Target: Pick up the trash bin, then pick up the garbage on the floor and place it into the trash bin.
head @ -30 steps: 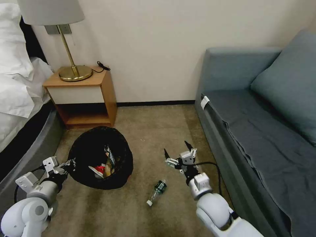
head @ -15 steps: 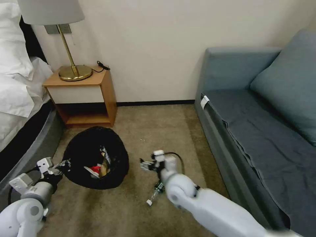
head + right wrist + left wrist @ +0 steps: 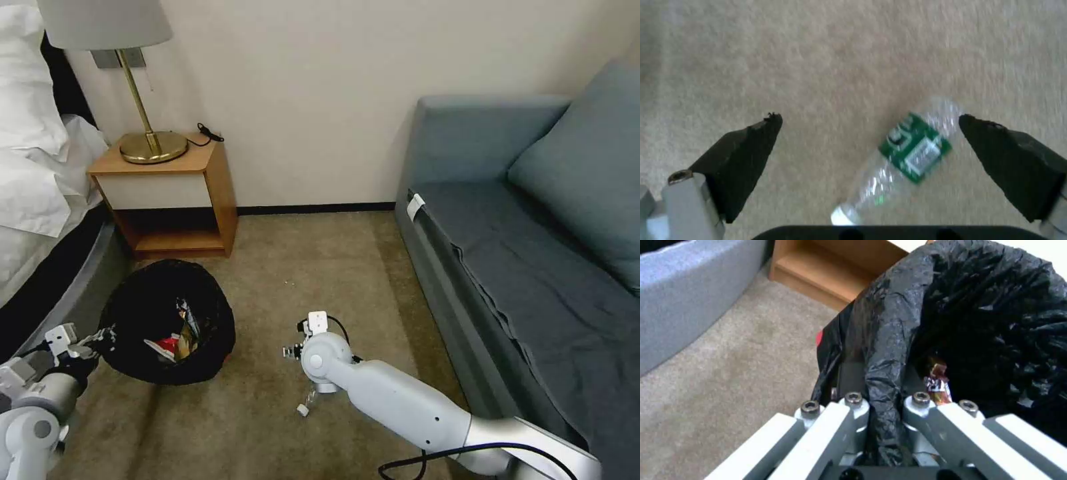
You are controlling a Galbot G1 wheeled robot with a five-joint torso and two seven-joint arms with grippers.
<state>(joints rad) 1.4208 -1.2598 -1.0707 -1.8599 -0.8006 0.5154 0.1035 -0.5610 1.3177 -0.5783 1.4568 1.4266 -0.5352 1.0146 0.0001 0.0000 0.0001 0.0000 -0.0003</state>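
While R hand (image 3: pixel 869 125) gapes, bottle (image 3: pixel 902 150) lies btwn fingertips.

I'm looking at a plain cream wall (image 3: pixel 320 100) with a dark baseboard (image 3: pixel 313 209) over tan carpet (image 3: pixel 313 267). On my left is a bed (image 3: pixel 33 173) with white sheets, and beside it a wooden nightstand (image 3: pixel 170 193) with a brass lamp (image 3: pixel 133 80) and a black cable (image 3: pixel 208 134). A grey-blue sofa (image 3: pixel 533 253) with a matching cushion (image 3: pixel 587 167) lines the right side.
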